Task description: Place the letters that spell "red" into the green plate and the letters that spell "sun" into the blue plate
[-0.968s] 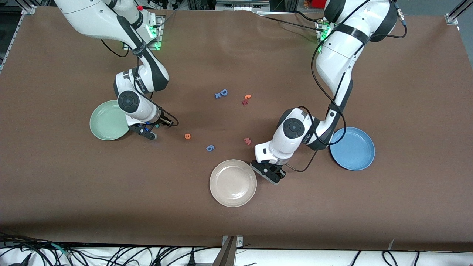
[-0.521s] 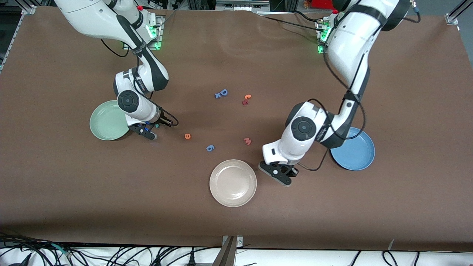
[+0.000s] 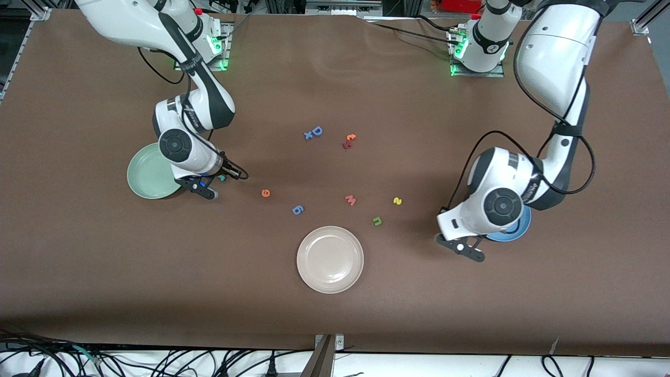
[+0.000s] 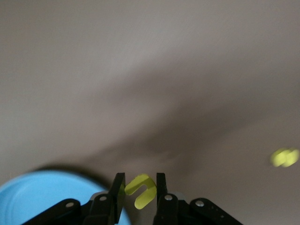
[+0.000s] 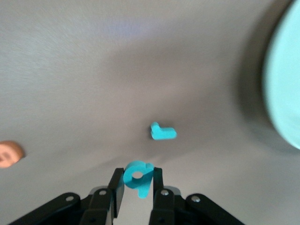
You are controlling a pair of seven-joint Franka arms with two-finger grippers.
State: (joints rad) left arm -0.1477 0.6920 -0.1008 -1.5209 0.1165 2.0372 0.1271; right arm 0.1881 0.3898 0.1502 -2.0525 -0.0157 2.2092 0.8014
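Observation:
My left gripper (image 4: 140,181) is shut on the yellow "u" (image 4: 147,193) and hangs over the table at the rim of the blue plate (image 4: 42,197). In the front view the left gripper (image 3: 466,250) and its arm cover most of the blue plate (image 3: 518,230). The yellow "s" (image 3: 397,200) and the green "n" (image 3: 377,221) lie between the plates. My right gripper (image 5: 137,176) is shut on the teal "d" (image 5: 129,177), over the table beside the green plate (image 3: 146,173). The teal "r" (image 5: 162,132) lies just ahead of the right gripper (image 3: 201,188). The orange "e" (image 3: 266,193) lies farther toward the middle.
An off-white plate (image 3: 330,259) sits nearest the front camera. A blue "6" (image 3: 297,210) and a pinkish "w" (image 3: 350,200) lie just above it in the view. A blue "D" (image 3: 314,132) and orange-red letters (image 3: 349,140) lie mid-table, toward the bases.
The left arm has carried the "u" from beside the off-white plate to the blue plate's edge, uncovering the "s" and "n". The right gripper has shut on the "d" and risen a little beside the green plate.

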